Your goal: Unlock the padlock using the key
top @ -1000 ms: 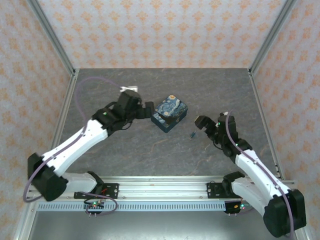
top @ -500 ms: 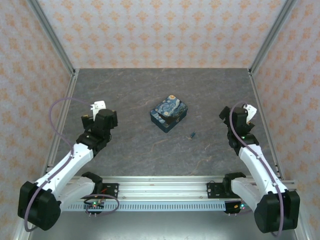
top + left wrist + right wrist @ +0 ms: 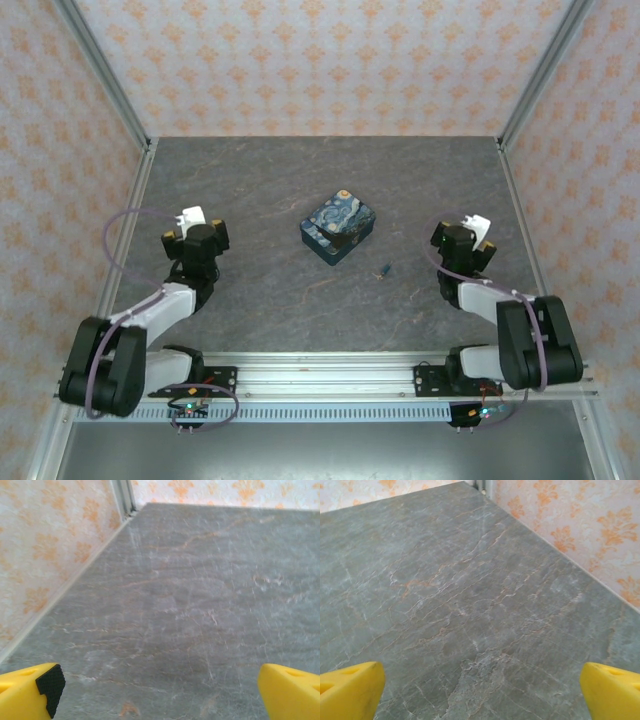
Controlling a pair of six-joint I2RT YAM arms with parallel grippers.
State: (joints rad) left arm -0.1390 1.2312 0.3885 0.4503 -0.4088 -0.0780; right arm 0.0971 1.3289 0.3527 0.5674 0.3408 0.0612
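A dark blue box with yellow-white swirls lies in the middle of the grey table. A small dark key (image 3: 384, 270) rests on the table just to its lower right. My left gripper (image 3: 195, 233) is drawn back at the left, well apart from the box. In the left wrist view its yellow fingers (image 3: 31, 692) stand wide apart over bare table, so the left gripper (image 3: 165, 695) is open. My right gripper (image 3: 462, 240) is drawn back at the right; in its wrist view the right gripper (image 3: 482, 692) is open with nothing between the fingers (image 3: 350, 690).
Patterned orange walls with metal corner posts (image 3: 100, 75) enclose the grey stone-look table (image 3: 300, 170) on three sides. A metal rail (image 3: 320, 375) with both arm bases runs along the near edge.
Both arms pulled back from the middle: the left gripper left the box's side and folded toward its base, the right one withdrew from near the key. Box and key stayed put.
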